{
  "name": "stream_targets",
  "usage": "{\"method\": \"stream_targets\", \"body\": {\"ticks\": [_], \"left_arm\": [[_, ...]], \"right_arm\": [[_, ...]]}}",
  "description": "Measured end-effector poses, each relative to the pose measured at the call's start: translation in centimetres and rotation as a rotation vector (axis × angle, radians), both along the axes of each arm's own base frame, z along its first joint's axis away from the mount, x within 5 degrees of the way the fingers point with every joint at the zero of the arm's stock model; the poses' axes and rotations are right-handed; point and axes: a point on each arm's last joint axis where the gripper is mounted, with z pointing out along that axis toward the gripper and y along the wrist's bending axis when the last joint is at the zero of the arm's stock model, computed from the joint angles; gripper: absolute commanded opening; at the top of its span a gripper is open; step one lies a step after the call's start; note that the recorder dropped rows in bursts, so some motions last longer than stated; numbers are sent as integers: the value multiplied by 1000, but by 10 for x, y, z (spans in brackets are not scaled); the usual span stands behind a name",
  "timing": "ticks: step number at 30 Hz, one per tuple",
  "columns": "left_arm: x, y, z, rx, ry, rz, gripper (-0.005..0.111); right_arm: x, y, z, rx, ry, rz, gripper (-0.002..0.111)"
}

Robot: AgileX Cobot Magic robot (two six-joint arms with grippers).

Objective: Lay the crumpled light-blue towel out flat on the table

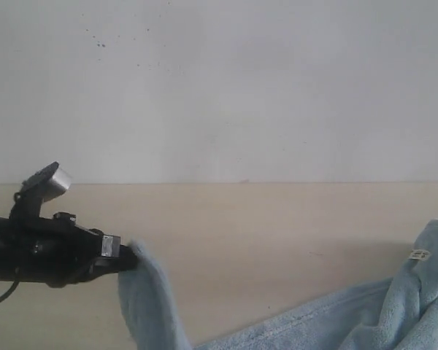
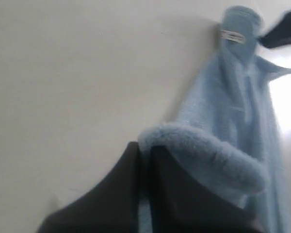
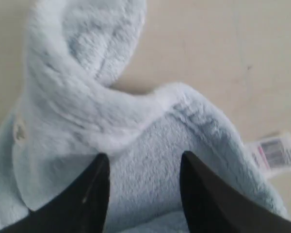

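A corner of the towel (image 1: 152, 302) is clenched between the closed fingers of the left gripper (image 1: 131, 257), and the cloth is draped below it towards the table (image 1: 263, 233). A thick fold lies between the wider-set fingers of the right gripper (image 3: 144, 156), with the white tag (image 3: 276, 154) seen just beside it. Between the two grippers the towel is slung low over the table.

We have bare table (image 1: 277, 226) across the middle, up to the wall (image 1: 219, 87). The towel (image 1: 314, 317) sags across the exterior view's lower edge, raised at both ends. The left gripper (image 1: 133, 257) bars the left side, low down.
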Motion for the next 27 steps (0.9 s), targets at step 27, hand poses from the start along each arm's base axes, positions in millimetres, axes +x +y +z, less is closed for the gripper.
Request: {"method": "stream_targets", "body": {"ticks": [27], "left_arm": [[38,54,23,55,-179,163,4]], "right_arm": [[-72,3,-42,217,379,-96,0]]}}
